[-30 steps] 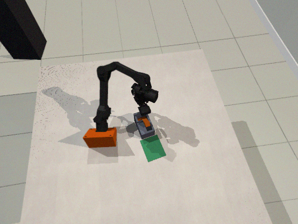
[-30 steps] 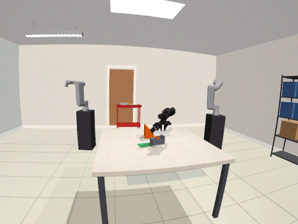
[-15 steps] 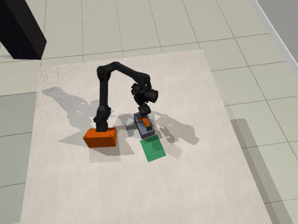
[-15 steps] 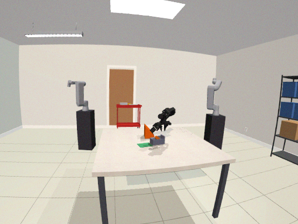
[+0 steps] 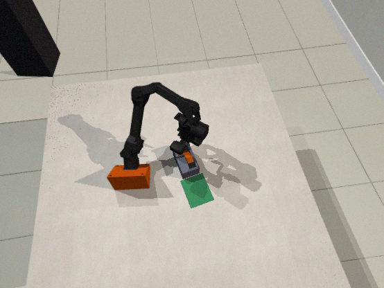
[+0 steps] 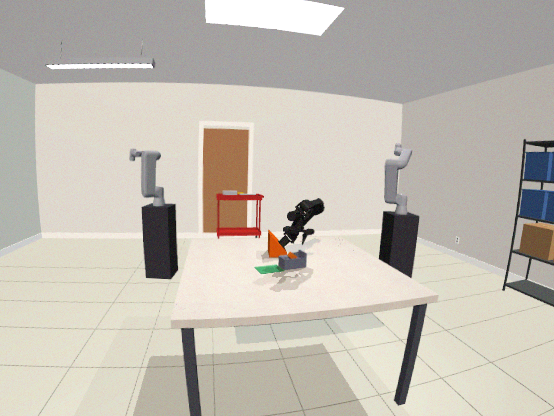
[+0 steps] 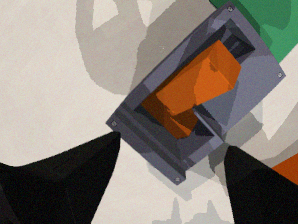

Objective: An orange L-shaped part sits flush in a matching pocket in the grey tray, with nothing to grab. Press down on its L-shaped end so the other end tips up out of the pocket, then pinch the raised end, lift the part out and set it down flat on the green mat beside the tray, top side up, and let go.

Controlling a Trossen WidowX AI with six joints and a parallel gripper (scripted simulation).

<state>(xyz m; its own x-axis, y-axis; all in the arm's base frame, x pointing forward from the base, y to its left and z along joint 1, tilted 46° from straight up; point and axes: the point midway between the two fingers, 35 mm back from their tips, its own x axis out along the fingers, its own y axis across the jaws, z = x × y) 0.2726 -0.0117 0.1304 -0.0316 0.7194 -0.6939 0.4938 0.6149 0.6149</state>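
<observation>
The orange L-shaped part (image 5: 188,156) (image 6: 292,255) (image 7: 202,80) sits tilted in the grey tray (image 5: 190,172) (image 6: 295,263) (image 7: 270,82). Its end toward the green mat (image 5: 204,197) (image 6: 267,270) (image 7: 280,20) stands raised above the pocket, and its L-shaped end is low in the pocket at the tray's other end. My gripper (image 7: 174,147) (image 6: 306,235) is open and empty. It is above the tray's end away from the mat; in the wrist view its fingertips stand apart on either side of that end. In the top view the gripper partly hides this end.
The arm's orange base block (image 5: 129,181) (image 6: 275,245) (image 7: 290,167) stands on the table (image 5: 104,242) (image 6: 300,295), to the left of the tray in the top view. The mat lies flat close to the tray's end wall. The tray's side walls rise around the part.
</observation>
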